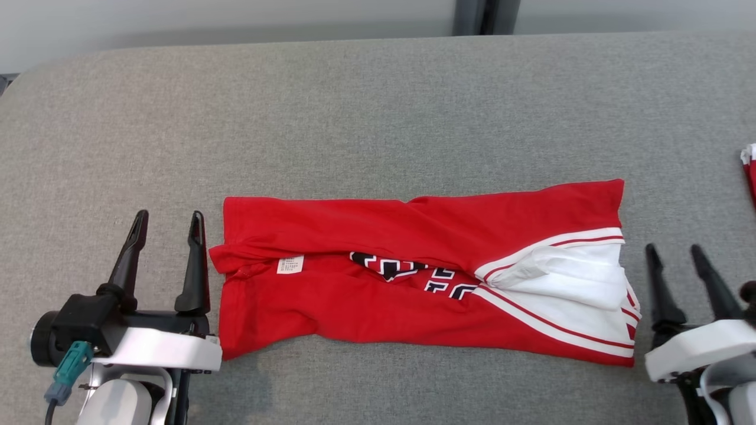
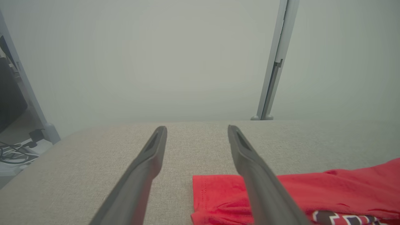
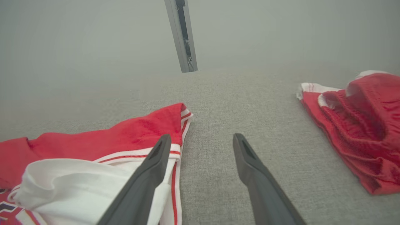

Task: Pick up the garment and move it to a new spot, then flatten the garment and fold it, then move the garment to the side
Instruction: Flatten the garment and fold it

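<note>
Grey cloth table [image 1: 378, 106], folded red-and-white garment [image 1: 413, 289]

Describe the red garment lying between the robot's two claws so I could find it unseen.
On the wide grey table, look at the middle near the front, between the left gripper and right gripper. The garment there is a long, folded red band. Unlike the bunched red clothing far right, it shows dark lettering, a small white label and a white striped end.
</note>
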Available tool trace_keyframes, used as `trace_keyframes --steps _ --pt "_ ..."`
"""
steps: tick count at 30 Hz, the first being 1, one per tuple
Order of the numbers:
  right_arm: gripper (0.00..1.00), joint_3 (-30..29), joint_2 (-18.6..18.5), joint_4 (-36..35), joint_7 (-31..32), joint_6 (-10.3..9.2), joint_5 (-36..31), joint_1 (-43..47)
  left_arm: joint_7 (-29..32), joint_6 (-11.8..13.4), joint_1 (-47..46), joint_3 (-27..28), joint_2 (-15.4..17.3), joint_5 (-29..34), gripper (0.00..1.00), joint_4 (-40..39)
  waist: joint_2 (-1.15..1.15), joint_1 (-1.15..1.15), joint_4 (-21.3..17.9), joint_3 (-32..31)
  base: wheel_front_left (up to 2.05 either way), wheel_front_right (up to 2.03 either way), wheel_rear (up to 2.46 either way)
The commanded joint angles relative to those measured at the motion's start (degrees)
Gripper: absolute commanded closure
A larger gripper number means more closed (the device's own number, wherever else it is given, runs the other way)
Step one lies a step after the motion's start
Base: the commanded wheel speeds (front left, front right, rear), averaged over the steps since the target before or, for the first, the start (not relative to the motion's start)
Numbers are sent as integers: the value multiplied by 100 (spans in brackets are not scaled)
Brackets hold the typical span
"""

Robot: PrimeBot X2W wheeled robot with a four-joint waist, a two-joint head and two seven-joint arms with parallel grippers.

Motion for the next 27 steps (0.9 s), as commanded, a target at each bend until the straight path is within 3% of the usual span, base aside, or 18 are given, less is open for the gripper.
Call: trace_keyframes --steps 1,13,16,27 --pt "0 115 -1 181 29 -3 96 -99 -21 -44 -125 -18 -23 47 0 26 0 0 49 55 0 0 0" --pt "0 1249 24 1687 145 0 831 -523 -21 -210 -354 -32 -144 90 0 171 0 0 142 229 0 0 0" --pt "100 1568 -7 1861 133 13 1040 -538 -21 -242 -352 -7 -166 109 0 215 0 0 139 217 0 0 0" --pt "100 1693 -681 1647 -389 -10 1625 -685 -21 -294 -278 122 -165 201 0 214 0 0 -72 167 0 0 0"
